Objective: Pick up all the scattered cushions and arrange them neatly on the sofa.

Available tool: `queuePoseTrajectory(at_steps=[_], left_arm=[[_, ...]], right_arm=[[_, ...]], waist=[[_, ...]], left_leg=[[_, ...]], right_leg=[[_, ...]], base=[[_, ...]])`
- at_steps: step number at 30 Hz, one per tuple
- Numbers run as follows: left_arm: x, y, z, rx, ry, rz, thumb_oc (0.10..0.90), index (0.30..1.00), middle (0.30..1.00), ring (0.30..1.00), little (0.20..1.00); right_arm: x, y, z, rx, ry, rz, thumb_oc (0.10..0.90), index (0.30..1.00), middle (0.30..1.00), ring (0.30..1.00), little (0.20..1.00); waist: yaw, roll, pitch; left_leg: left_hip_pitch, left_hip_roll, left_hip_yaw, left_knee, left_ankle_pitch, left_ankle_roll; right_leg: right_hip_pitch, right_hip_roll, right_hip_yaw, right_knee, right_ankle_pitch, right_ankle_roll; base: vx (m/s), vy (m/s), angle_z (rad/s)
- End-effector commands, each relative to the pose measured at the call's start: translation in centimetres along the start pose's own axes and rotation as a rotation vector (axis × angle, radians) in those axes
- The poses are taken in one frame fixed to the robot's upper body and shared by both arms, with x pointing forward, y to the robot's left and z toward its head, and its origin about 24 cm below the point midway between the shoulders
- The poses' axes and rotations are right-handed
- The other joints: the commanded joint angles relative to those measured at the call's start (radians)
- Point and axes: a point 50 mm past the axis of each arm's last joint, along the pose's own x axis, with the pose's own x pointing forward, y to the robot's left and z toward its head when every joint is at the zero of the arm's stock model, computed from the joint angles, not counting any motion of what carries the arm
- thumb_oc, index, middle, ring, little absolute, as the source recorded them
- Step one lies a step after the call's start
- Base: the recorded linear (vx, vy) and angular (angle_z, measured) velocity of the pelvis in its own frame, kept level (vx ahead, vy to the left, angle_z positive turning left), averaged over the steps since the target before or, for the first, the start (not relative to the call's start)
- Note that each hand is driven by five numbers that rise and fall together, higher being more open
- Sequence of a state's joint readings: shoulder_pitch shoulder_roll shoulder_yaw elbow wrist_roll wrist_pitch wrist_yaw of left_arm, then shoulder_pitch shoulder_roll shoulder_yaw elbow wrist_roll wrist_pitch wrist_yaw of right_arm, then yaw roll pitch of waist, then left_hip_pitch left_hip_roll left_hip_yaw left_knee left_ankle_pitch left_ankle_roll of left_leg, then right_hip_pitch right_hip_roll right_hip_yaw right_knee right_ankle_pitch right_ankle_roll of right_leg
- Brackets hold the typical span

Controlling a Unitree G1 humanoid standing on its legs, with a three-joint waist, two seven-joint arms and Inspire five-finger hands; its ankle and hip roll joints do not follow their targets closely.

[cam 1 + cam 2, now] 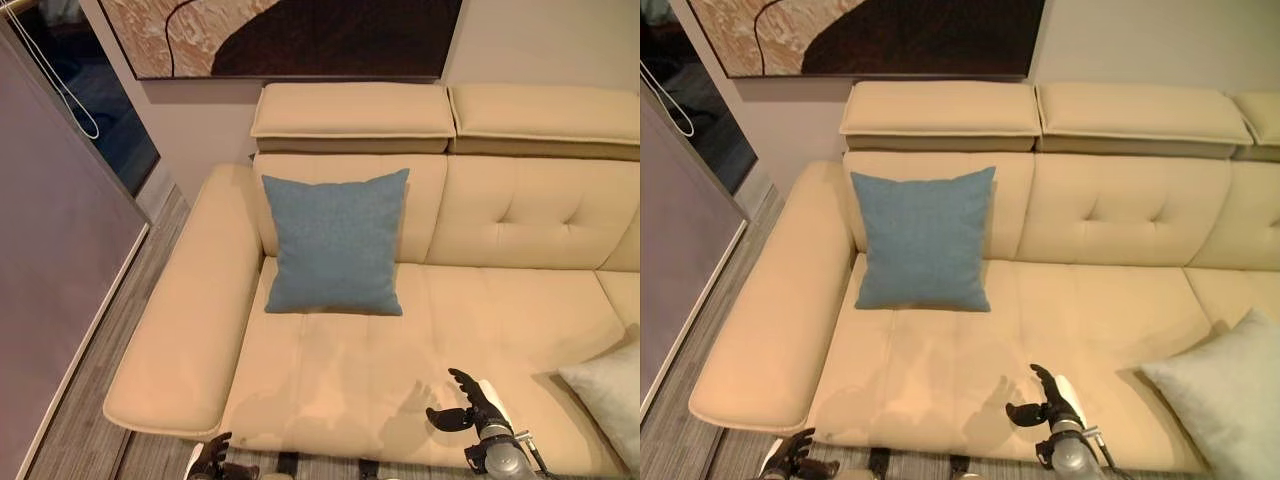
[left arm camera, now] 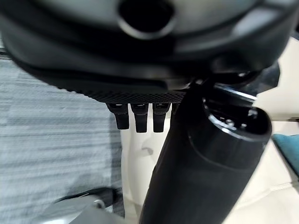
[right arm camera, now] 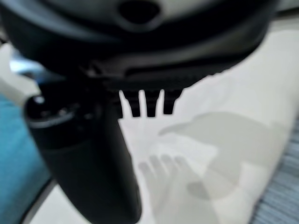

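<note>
Dark and empty, the right robot hand is hovering over the sofa seat's front edge with fingers loosely spread, gripping nothing. At about 11 o'clock from it, a blue cushion is standing upright against the backrest near the left armrest. At 3 o'clock, a pale grey cushion is lying on the seat. The left robot hand is hanging at 8 o'clock, beside the sofa front, fingers relaxed and empty.

Framed painting on wall; grey striped floor; dark window.
</note>
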State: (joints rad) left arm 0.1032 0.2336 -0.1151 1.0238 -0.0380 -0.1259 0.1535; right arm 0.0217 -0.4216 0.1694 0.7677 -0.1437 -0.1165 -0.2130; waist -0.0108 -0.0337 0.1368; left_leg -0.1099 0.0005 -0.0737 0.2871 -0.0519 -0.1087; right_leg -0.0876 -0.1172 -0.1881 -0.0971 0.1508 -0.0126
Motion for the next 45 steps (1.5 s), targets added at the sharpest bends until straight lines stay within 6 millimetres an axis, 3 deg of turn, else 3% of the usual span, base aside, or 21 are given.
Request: queuePoseTrajectory(at_steps=[1,3,4,7,8,9,11,13,16,18,20,22,24,27,29,35,36,37,40,43,45], left_arm=[[0.4,1.3,1.8,0.010,-0.086,0.052,0.800,0.900,0.900,0.900,0.900],[0.5,1.1,2.3,0.032,-0.105,0.039,0.800,0.900,0.900,0.900,0.900],[0.6,0.9,2.9,0.031,-0.123,0.038,0.800,0.900,0.900,0.900,0.900],[0.9,1.3,3.5,-0.012,-0.131,0.075,0.800,0.900,0.900,0.900,0.900],[1.0,1.7,3.6,-0.004,-0.131,0.083,0.800,0.900,0.900,0.900,0.900],[0.9,2.3,2.6,0.011,-0.092,0.093,0.800,0.900,0.900,0.900,0.900],[0.7,2.9,1.2,0.001,-0.040,0.104,0.800,0.900,0.900,0.900,0.900],[0.5,3.1,0.8,-0.063,-0.025,0.126,0.800,0.900,0.900,0.900,0.900],[0.6,2.5,0.9,-0.088,-0.017,0.122,0.800,0.900,0.900,0.900,0.900],[0.7,1.5,1.3,-0.058,-0.019,0.078,0.800,0.900,0.900,0.900,0.900],[0.8,1.0,1.9,-0.056,-0.036,0.061,0.800,0.900,0.900,0.900,0.900],[1.0,0.1,2.8,-0.061,-0.066,0.036,0.800,0.900,0.900,0.900,0.900],[1.0,-0.4,3.2,-0.059,-0.074,0.022,0.800,0.900,0.900,0.900,0.900],[1.1,-0.5,3.3,-0.048,-0.073,0.014,0.800,0.900,0.900,0.900,0.900],[1.3,-0.5,3.8,-0.023,-0.079,0.008,0.800,0.900,0.900,0.900,0.900],[1.7,0.1,5.3,0.084,-0.128,0.002,0.800,0.900,0.900,0.900,0.900],[1.8,0.3,5.4,0.095,-0.128,0.004,0.800,0.900,0.900,0.900,0.900],[1.8,0.7,4.9,0.122,-0.108,0.005,0.800,0.900,0.900,0.900,0.900],[1.8,1.0,4.5,0.123,-0.092,0.010,0.800,0.900,0.900,0.900,0.900],[1.6,1.2,3.6,0.089,-0.061,0.025,0.800,0.900,0.900,0.900,0.900],[1.5,1.2,3.0,0.064,-0.045,0.033,0.800,0.900,0.900,0.900,0.900]], right_arm=[[1.1,-2.2,3.1,-0.003,-0.131,-0.082,0.800,0.900,0.900,0.900,0.900],[1.2,-2.3,2.6,-0.027,-0.105,-0.087,0.800,0.900,0.900,0.900,0.900],[1.5,-2.4,2.6,-0.046,-0.093,-0.092,0.800,0.900,0.900,0.900,0.900],[2.0,-1.7,2.5,-0.078,-0.048,-0.080,0.800,0.900,0.900,0.900,0.900],[2.2,-1.4,2.7,-0.078,-0.044,-0.074,0.800,0.900,0.900,0.900,0.900],[2.0,-0.6,2.1,-0.082,-0.020,-0.047,0.800,0.900,0.900,0.900,0.900],[1.6,0.1,1.2,-0.081,0.009,-0.016,0.800,0.900,0.900,0.900,0.900],[1.5,0.4,1.3,-0.060,0.005,-0.022,0.800,0.900,0.900,0.900,0.900],[1.4,0.4,1.2,-0.055,0.006,-0.023,0.800,0.900,0.900,0.900,0.900],[1.1,0.6,0.1,-0.061,0.052,-0.012,0.800,0.900,0.900,0.900,0.900],[1.0,0.8,-0.7,-0.076,0.091,-0.007,0.800,0.900,0.900,0.900,0.900],[0.7,1.3,-1.8,-0.108,0.149,0.010,0.800,0.900,0.900,0.900,0.900],[0.7,1.7,-2.1,-0.118,0.175,0.026,0.800,0.900,0.900,0.900,0.900],[0.7,1.6,-2.3,-0.113,0.189,0.025,0.800,0.900,0.900,0.900,0.900],[0.8,1.7,-2.3,-0.091,0.210,0.019,0.800,0.900,0.900,0.900,0.900],[0.5,2.3,-2.8,-0.062,0.246,0.022,0.800,0.900,0.900,0.900,0.900],[0.4,2.4,-2.8,-0.061,0.249,0.025,0.800,0.900,0.900,0.900,0.900],[-0.1,2.9,-3.6,-0.069,0.268,0.047,0.800,0.900,0.900,0.900,0.900],[-0.4,3.1,-4.0,-0.058,0.283,0.053,0.800,0.900,0.900,0.900,0.900],[-0.4,3.3,-3.8,-0.024,0.278,0.044,0.800,0.900,0.900,0.900,0.900],[-0.4,3.4,-3.7,-0.010,0.276,0.035,0.800,0.900,0.900,0.900,0.900]], waist=[[-0.015,0.005,-0.038],[-0.026,0.015,-0.041],[-0.031,0.012,-0.031],[-0.018,-0.002,0.010],[-0.003,-0.001,0.029],[0.023,0.013,0.025],[0.046,0.010,-0.004],[0.083,-0.021,-0.026],[0.071,-0.023,-0.022],[0.052,-0.018,-0.010],[0.061,-0.018,0.005],[0.084,-0.021,0.010],[0.093,-0.016,0.008],[0.084,-0.006,0.004],[0.065,0.002,0.011],[0.044,-0.008,0.035],[0.048,-0.008,0.039],[0.051,-0.010,0.034],[0.053,-0.010,0.026],[0.082,-0.010,0.017],[0.087,-0.019,0.010]], left_leg=[[0.134,0.017,-0.006,-0.098,-0.043,0.025],[0.159,0.009,-0.004,-0.159,-0.069,0.036],[0.163,-0.021,-0.012,-0.202,-0.109,0.059],[0.127,-0.065,-0.008,-0.213,-0.105,0.089],[0.090,-0.066,0.004,-0.199,-0.085,0.104],[0.079,-0.053,0.025,-0.220,-0.051,0.121],[0.063,-0.044,0.042,-0.234,-0.029,0.120],[0.014,-0.035,0.080,-0.201,-0.020,0.091],[0.021,-0.010,0.094,-0.181,-0.016,0.073],[0.019,0.008,0.093,-0.144,-0.016,0.059],[0.008,0.002,0.043,-0.110,-0.003,0.047],[-0.008,-0.033,-0.120,-0.104,-0.005,0.033],[-0.007,-0.048,-0.199,-0.121,-0.024,0.036],[0.007,-0.044,-0.193,-0.151,-0.030,0.044],[0.015,-0.041,-0.153,-0.168,-0.030,0.057],[0.010,-0.051,-0.072,-0.186,-0.028,0.093],[0.007,-0.047,-0.056,-0.187,-0.028,0.096],[0.015,-0.039,-0.022,-0.198,-0.022,0.100],[0.024,-0.033,-0.006,-0.208,-0.018,0.104],[0.029,-0.013,0.054,-0.220,-0.015,0.097],[0.042,-0.004,0.067,-0.212,-0.018,0.091]], right_leg=[[-0.011,0.033,0.019,0.061,-0.096,0.111],[-0.047,0.020,0.022,0.076,-0.072,0.122],[-0.089,-0.005,0.031,0.084,-0.036,0.142],[-0.165,-0.049,0.036,0.087,0.022,0.189],[-0.170,-0.051,0.029,0.156,-0.029,0.182],[-0.129,-0.030,0.015,0.300,-0.109,0.148],[-0.045,-0.003,0.005,0.338,-0.186,0.135],[0.049,0.001,-0.022,0.206,-0.210,0.132],[0.068,0.032,-0.001,0.156,-0.212,0.115],[0.078,0.042,0.009,0.141,-0.212,0.100],[0.077,0.046,0.024,0.137,-0.203,0.096],[0.061,0.048,0.073,0.122,-0.176,0.101],[0.047,0.047,0.116,0.121,-0.168,0.111],[0.035,0.044,0.136,0.123,-0.163,0.119],[-0.005,0.028,0.160,0.137,-0.139,0.135],[-0.086,0.015,0.197,0.180,-0.105,0.169],[-0.092,0.010,0.174,0.188,-0.106,0.170],[-0.077,-0.001,0.084,0.212,-0.118,0.162],[-0.060,0.012,0.051,0.235,-0.141,0.149],[-0.029,-0.003,-0.099,0.250,-0.177,0.128],[-0.018,0.010,-0.093,0.228,-0.187,0.124]], base=[[-0.12,0.150,0.00],[-0.20,0.185,0.06],[-0.32,0.246,0.08],[-0.45,0.201,-0.29],[-0.58,0.112,-0.56],[-0.51,0.082,-0.56],[-0.30,-0.068,-0.72],[-0.17,-0.290,-0.56],[-0.03,-0.268,-0.38],[-0.05,-0.163,0.04],[-0.08,-0.045,-0.32],[-0.11,0.026,-0.77],[-0.03,0.081,-0.85],[-0.01,0.119,-0.93],[-0.09,0.267,-0.31],[-0.11,0.171,-0.76],[-0.11,0.085,-0.72],[-0.07,0.041,-0.83],[-0.02,0.003,-0.68],[-0.03,-0.066,-0.62],[0.08,-0.165,-0.97]])
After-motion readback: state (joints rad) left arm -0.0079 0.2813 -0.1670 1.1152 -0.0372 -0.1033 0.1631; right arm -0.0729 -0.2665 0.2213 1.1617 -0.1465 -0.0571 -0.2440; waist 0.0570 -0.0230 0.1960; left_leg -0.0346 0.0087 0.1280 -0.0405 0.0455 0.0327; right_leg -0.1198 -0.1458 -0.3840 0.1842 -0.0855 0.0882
